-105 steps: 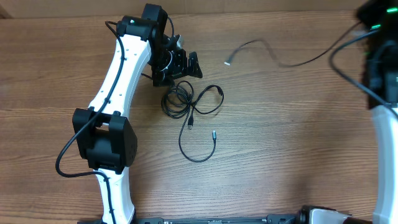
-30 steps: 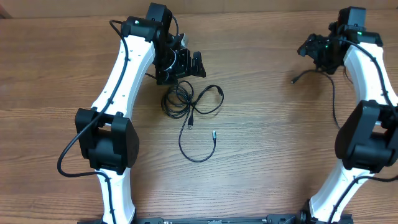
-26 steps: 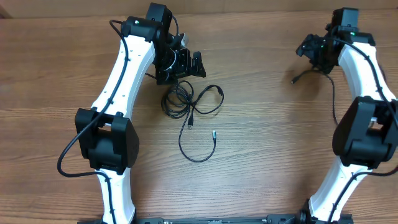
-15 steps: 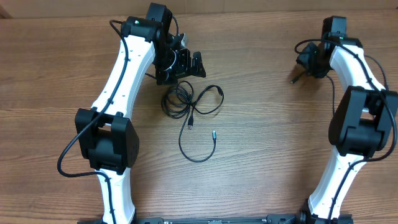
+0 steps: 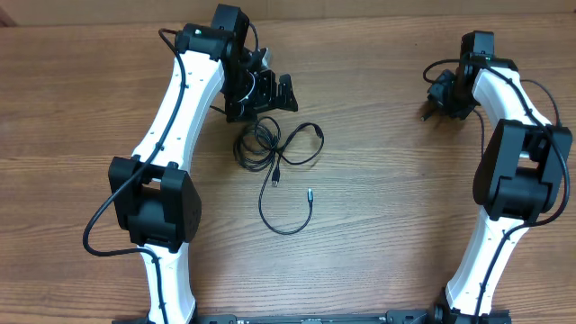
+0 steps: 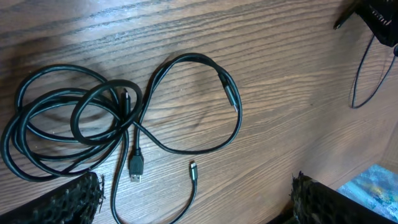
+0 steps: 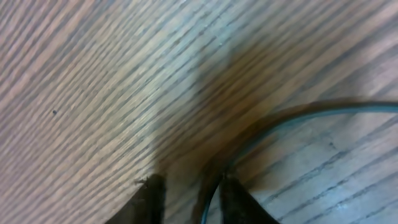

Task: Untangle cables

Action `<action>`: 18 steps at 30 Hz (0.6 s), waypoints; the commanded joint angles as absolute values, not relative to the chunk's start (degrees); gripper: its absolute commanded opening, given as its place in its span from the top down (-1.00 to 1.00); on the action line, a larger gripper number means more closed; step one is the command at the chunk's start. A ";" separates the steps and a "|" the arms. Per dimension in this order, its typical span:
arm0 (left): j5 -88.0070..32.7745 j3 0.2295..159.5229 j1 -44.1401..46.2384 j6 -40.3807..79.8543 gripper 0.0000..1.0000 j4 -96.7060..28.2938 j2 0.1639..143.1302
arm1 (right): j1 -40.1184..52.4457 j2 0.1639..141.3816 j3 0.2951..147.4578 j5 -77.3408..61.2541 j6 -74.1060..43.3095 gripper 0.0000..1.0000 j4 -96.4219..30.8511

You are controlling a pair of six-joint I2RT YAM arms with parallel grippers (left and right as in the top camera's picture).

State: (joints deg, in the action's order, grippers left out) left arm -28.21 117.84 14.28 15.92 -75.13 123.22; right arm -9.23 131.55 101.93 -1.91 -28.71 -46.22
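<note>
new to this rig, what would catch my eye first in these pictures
A knot of thin black cables lies looped on the wooden table, mid-left, just below the wide-open left tool. Far right, the right tool sits low over a separate cable, which runs between its narrowly spaced fingers.

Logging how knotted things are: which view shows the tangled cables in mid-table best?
Left wrist: the tangled cables take up the left and middle of the frame, with loops, crossings and plugs distinct. Overhead shows them whole but small. Right wrist misses them, showing only a separate cable.
</note>
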 commanded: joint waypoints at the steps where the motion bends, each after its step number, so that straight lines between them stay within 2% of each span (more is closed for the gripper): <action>1: -27.86 118.61 14.61 14.59 -0.99 -74.94 122.48 | -8.99 132.62 101.91 -1.06 -28.99 0.60 -46.19; 5: -27.83 118.61 14.61 14.59 -0.99 -74.91 122.48 | -9.02 132.62 101.91 -1.08 -28.95 0.93 -46.59; 10: -27.83 118.61 14.61 14.59 -0.99 -74.94 122.48 | -9.43 132.11 103.22 -1.13 -27.40 0.93 -47.05; 18: -27.83 118.61 14.61 14.59 -0.99 -74.94 122.48 | -11.73 125.23 115.26 2.74 -14.17 0.93 -51.37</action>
